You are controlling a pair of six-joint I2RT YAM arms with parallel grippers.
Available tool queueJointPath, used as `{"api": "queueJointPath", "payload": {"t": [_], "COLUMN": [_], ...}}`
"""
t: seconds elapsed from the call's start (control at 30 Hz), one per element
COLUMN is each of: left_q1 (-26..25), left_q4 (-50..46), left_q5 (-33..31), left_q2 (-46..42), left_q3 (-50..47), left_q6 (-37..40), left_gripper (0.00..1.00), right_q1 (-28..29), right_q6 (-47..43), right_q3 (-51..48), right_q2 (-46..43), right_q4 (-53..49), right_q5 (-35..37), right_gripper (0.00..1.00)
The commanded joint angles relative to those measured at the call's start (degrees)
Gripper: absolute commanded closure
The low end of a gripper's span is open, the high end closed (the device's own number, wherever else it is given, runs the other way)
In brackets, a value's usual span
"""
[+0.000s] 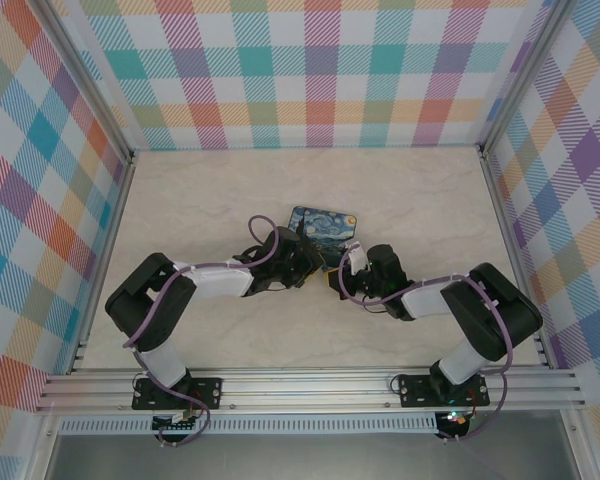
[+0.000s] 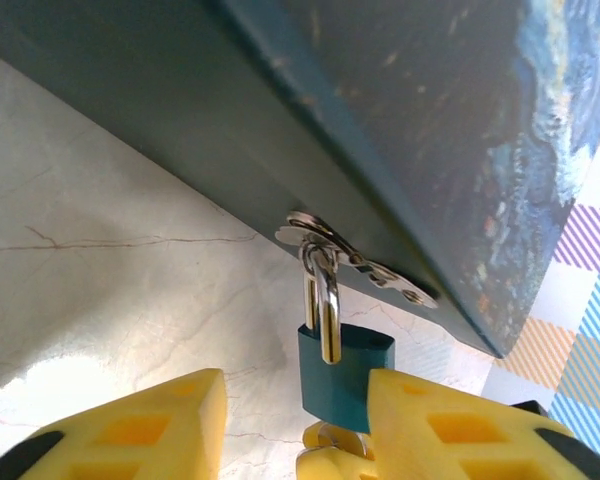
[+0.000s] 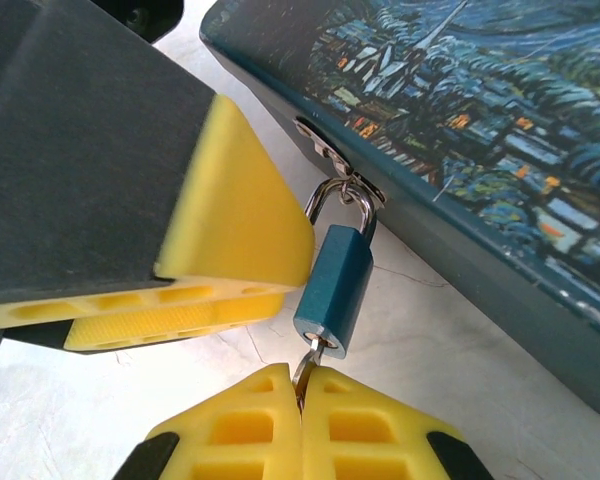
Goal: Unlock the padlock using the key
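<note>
The blue-teal padlock (image 2: 345,375) (image 3: 335,290) hangs by its silvery shackle (image 2: 323,290) from the hasp (image 2: 365,268) on the front of the starry-night box (image 1: 323,226). My left gripper (image 2: 295,425) is open around the padlock's body. Its right finger (image 2: 450,430) touches the body's side, while the left finger (image 2: 130,430) stands apart. The grey key (image 3: 310,362) sits in the keyhole at the padlock's bottom. My right gripper (image 3: 302,395) is shut on the key just below the body. One shackle leg ends in a rounded tip over the body's top.
The box (image 3: 480,140) lies on the pale marble table (image 1: 200,200), with both arms meeting at its near edge. Plaid walls (image 1: 40,180) stand on three sides. The left finger (image 3: 230,220) stands clear of the padlock's left side.
</note>
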Motion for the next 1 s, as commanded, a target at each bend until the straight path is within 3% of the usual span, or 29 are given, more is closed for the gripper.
{"api": "queueJointPath", "payload": {"t": [0.0,0.3,0.5,0.63,0.8,0.97], "left_q1": [0.0,3.5,11.7,16.1,17.9,18.1], "left_q4": [-2.4,-24.1,-34.6,-35.9,-38.2,-39.1], "left_q5": [-2.0,-11.4,-10.6,-5.6,0.8,7.2], "left_q2": [-5.6,-18.3,-19.2,-14.1,-2.2,9.3], "left_q3": [0.9,5.8,10.5,14.8,24.4,34.8], "left_q6": [3.7,17.0,28.1,37.3,48.3,52.5], "left_gripper": [0.52,0.33,0.25,0.21,0.16,0.12], "right_q1": [0.5,0.4,0.5,0.5,0.5,0.5], "right_q6": [1.9,3.1,6.0,6.2,6.2,6.3], "right_q3": [0.9,0.9,0.9,0.7,0.8,0.7], "right_q2": [-1.5,-0.8,0.1,-0.3,-0.2,-0.1], "right_q4": [0.1,0.0,0.8,0.6,0.3,-0.4], "right_q5": [0.3,1.0,0.6,1.3,1.3,1.7], "right_gripper": [1.00,1.00,1.00,1.00,1.00,1.00]}}
